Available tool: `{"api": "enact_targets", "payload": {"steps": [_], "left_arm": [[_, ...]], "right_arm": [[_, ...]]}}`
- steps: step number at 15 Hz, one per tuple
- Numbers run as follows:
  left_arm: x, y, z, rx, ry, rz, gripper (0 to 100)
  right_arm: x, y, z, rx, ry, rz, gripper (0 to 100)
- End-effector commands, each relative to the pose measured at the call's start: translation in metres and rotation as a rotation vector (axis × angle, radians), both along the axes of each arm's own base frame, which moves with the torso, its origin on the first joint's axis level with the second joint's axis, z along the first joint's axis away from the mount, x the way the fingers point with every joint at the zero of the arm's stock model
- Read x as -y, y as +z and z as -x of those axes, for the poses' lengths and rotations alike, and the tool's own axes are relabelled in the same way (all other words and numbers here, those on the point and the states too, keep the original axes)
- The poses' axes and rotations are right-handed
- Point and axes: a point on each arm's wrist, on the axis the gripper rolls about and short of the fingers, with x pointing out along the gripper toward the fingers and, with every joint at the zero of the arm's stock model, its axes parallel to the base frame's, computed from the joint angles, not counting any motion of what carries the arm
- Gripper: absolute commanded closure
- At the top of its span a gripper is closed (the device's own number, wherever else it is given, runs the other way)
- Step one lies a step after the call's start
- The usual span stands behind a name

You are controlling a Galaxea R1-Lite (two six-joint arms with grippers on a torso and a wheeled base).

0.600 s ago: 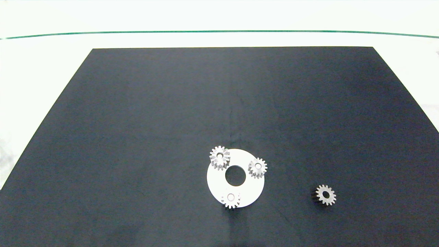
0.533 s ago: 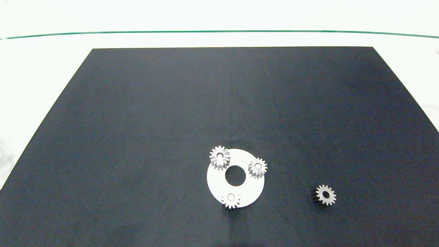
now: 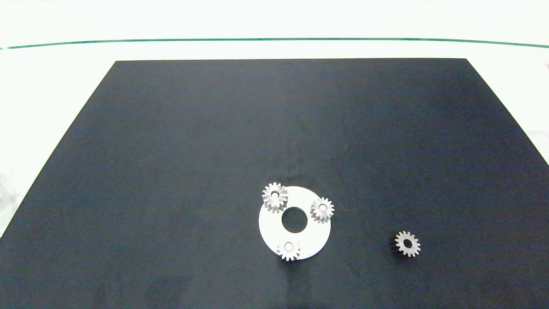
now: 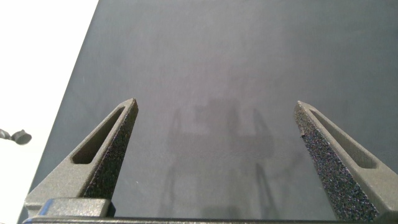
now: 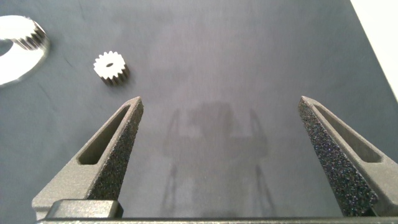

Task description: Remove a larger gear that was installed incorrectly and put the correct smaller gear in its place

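On the left I see my left gripper (image 4: 216, 146) hanging above bare dark mat (image 3: 171, 150), its two grey fingers (image 4: 106, 155) spread wide apart with nothing between them. Their inner faces are rough and grainy, like foam, and each finger narrows to a point.

Near the middle of the mat lies a flat white disc (image 3: 268, 227) with a round hole in its centre. Three silvery metal gears stand on it. The larger gear (image 3: 274, 196), with long pointed teeth like a star and taller than the others, sits at the far left edge of the disc. A second gear (image 3: 322, 209) sits at the right edge, and a third gear (image 3: 288, 249) at the near edge.

To the right, well apart from the disc, the smaller gear (image 3: 407, 243) lies flat on the mat, with short blunt teeth and a round bore.

My right gripper (image 5: 219, 149) is also wide open above the mat, not far from that gear, and it holds nothing.
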Motion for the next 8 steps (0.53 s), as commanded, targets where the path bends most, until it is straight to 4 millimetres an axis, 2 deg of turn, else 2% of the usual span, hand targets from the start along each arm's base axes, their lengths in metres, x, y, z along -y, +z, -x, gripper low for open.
{"api": "enact_targets", "payload": {"steps": [1, 4, 8], "left_arm": [[0.001, 0.047, 0.016, -0.049, -0.121, -0.058, 0], [0.003, 0.083, 0.000, -0.101, -0.257, -0.167, 0], [0.006, 0.103, -0.034, -0.217, -0.456, -0.281, 0]], "right_arm": [[0.001, 0.052, 0.012, 0.012, 0.023, 0.001, 0], [0.003, 0.089, 0.000, -0.014, 0.092, 0.001, 0], [0.002, 0.108, -0.019, -0.080, 0.126, 0.006, 0]]}}
